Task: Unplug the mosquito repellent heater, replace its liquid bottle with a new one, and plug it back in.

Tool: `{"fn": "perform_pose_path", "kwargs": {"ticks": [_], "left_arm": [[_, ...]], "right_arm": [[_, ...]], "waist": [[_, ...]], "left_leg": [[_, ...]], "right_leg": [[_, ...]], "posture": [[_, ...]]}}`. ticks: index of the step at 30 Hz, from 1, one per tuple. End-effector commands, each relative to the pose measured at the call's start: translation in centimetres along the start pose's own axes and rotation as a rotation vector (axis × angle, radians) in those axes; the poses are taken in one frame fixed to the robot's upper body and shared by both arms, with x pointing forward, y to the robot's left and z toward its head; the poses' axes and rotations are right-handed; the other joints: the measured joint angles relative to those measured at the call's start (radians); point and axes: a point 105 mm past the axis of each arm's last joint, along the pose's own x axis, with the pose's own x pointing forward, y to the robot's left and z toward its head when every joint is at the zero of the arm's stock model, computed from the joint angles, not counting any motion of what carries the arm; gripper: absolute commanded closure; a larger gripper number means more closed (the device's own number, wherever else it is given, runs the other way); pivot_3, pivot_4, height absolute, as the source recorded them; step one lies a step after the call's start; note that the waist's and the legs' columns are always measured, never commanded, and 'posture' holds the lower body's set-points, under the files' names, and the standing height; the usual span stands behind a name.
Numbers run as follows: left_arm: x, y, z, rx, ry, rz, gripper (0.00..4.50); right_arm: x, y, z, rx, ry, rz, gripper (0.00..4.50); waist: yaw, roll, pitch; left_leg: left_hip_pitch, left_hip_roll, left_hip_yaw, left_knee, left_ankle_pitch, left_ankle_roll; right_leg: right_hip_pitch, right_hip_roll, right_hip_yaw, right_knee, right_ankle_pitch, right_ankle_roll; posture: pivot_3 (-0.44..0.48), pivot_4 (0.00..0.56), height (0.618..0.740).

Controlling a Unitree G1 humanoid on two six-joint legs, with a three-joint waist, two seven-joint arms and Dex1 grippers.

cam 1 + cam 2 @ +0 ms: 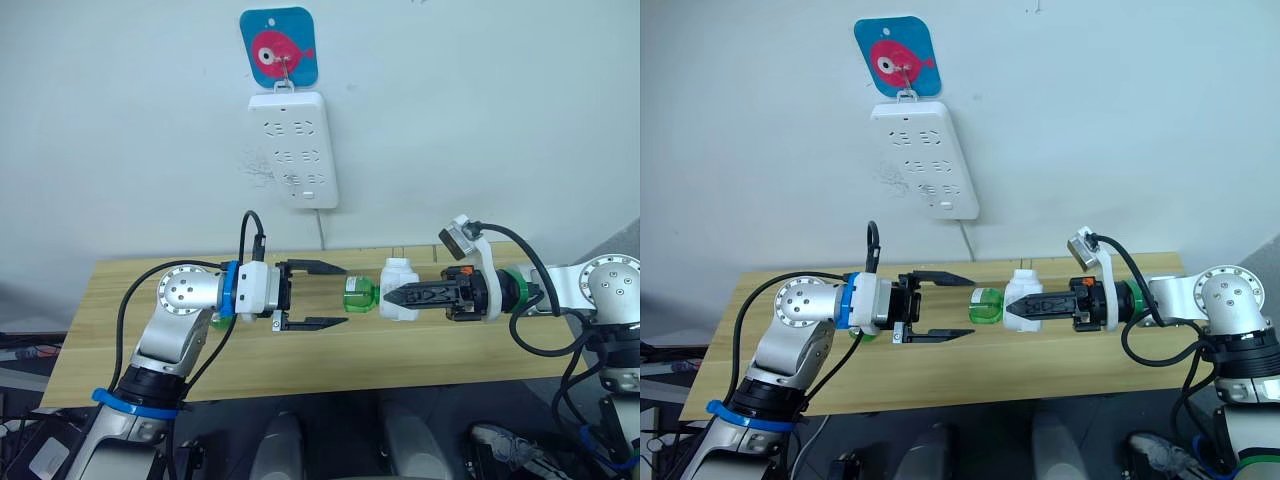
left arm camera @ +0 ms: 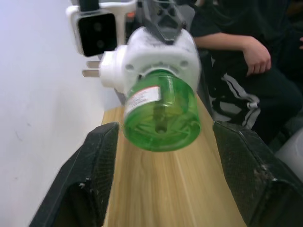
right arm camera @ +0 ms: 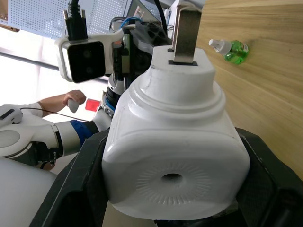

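My right gripper (image 1: 390, 297) is shut on the mosquito repellent heater (image 1: 400, 290), a small white unit held in the air above the wooden table (image 1: 450, 350). Its two metal prongs (image 2: 90, 69) point toward the wall. A green liquid bottle (image 1: 358, 296) is attached to the heater and points at my left gripper (image 1: 315, 295). That gripper is open, level with the bottle, its fingers (image 2: 94, 175) standing a little short of it on either side. Another green bottle (image 3: 232, 49) with a white cap stands on the table behind my left arm.
A long white power strip (image 1: 293, 148) hangs on the wall above the table from a blue fish-picture hook (image 1: 278, 46). A person (image 2: 246, 52) sits off the table's right end.
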Motion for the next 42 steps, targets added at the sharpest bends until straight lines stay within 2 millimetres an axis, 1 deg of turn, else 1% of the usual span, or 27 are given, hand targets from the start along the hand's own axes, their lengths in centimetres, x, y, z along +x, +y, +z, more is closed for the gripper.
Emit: {"fn": "perform_pose_path", "kwargs": {"ticks": [1,8,12,17,20,25,30,31,32,34,37,42], "left_arm": [[0.0,0.9,0.6,0.054,-0.009,0.046,0.02],[1.2,-0.4,0.7,0.122,-0.021,-0.028,0.0],[1.7,-0.3,0.8,0.177,-0.037,-0.024,0.0],[2.0,-0.2,0.6,0.187,-0.051,-0.019,0.0],[2.4,-0.3,0.6,0.182,-0.062,-0.027,0.6],[3.1,-0.2,1.0,0.187,-0.084,-0.03,2.23],[2.9,-0.2,1.9,0.187,-0.093,-0.071,2.28],[2.8,-0.3,2.3,0.171,-0.085,-0.098,2.28],[2.7,-0.1,2.4,0.109,-0.058,-0.122,2.28],[2.6,0.3,2.3,-0.026,0.015,-0.135,2.28],[2.2,1.2,2.9,-0.252,0.085,-0.17,2.28],[1.6,1.0,4.2,-0.485,0.158,-0.251,2.28]], "right_arm": [[-0.2,1.7,0.6,-0.057,-0.006,0.058,1.45],[-0.1,1.8,0.8,-0.062,-0.007,0.058,1.45],[-0.1,1.8,0.8,-0.063,-0.005,0.06,1.45],[-0.1,1.9,0.8,-0.062,-0.005,0.061,1.45],[-0.1,1.9,0.8,-0.062,-0.005,0.061,1.45],[0.0,1.9,0.7,-0.061,-0.004,0.063,1.45],[0.0,1.9,0.6,-0.061,-0.004,0.059,1.45],[-0.1,1.9,0.6,-0.061,-0.004,0.058,1.45],[-0.1,1.8,0.5,-0.062,-0.001,0.055,1.45],[-0.2,1.8,0.4,-0.065,0.007,0.05,1.45],[-0.2,1.7,0.1,-0.065,0.018,0.046,1.45],[-0.2,1.7,-0.2,-0.07,0.028,0.042,1.45]], "waist": [[-0.001,0.0,0.0],[-0.001,0.0,0.0],[0.0,0.0,0.0],[-0.001,0.0,0.0],[-0.001,0.0,0.0],[-0.002,0.0,0.0],[-0.002,0.0,0.0],[-0.002,0.0,0.0],[-0.002,0.0,0.0],[-0.003,0.0,0.0],[-0.005,0.0,0.0],[-0.005,0.0,0.0]], "left_leg": [[0.0,0.0,0.0,0.0,0.0,0.0],[0.0,0.0,0.0,0.0,0.0,0.0],[0.0,0.0,0.0,0.0,0.0,0.0],[0.0,0.0,0.0,0.0,0.0,0.0],[0.0,0.0,0.0,0.0,0.0,0.0],[0.0,0.0,0.0,0.0,0.0,0.0],[0.0,0.0,0.0,0.0,0.0,0.0],[0.0,0.0,0.0,0.0,0.0,0.0],[0.0,0.0,0.0,0.0,0.0,0.0],[0.0,0.0,-0.001,0.0,0.0,0.0],[0.0,0.0,-0.002,0.0,0.0,0.0],[0.0,0.0,-0.003,0.0,0.0,0.0]], "right_leg": [[0.0,0.0,0.0,0.0,0.0,0.0],[0.0,0.0,0.0,0.0,0.0,0.0],[0.0,0.0,0.0,0.0,0.0,0.0],[0.0,0.0,0.0,0.0,0.0,0.0],[0.0,0.0,0.0,0.0,0.0,0.0],[0.0,0.0,0.0,0.0,0.0,0.0],[0.0,0.0,0.0,0.0,0.0,0.0],[0.0,0.0,0.0,0.0,0.0,0.0],[0.0,0.0,0.0,0.0,0.0,0.0],[0.0,0.0,-0.001,0.0,0.0,0.0],[0.001,0.0,-0.001,0.001,0.0,0.0],[0.001,0.001,-0.002,0.0,0.0,0.0]], "posture": [[-0.109,0.189,0.725],[-0.107,0.188,0.725],[-0.11,0.188,0.725],[-0.112,0.189,0.725],[-0.113,0.189,0.725],[-0.117,0.191,0.725],[-0.114,0.194,0.725],[-0.113,0.196,0.725],[-0.11,0.197,0.725],[-0.108,0.197,0.725],[-0.102,0.199,0.725],[-0.101,0.198,0.725]]}}
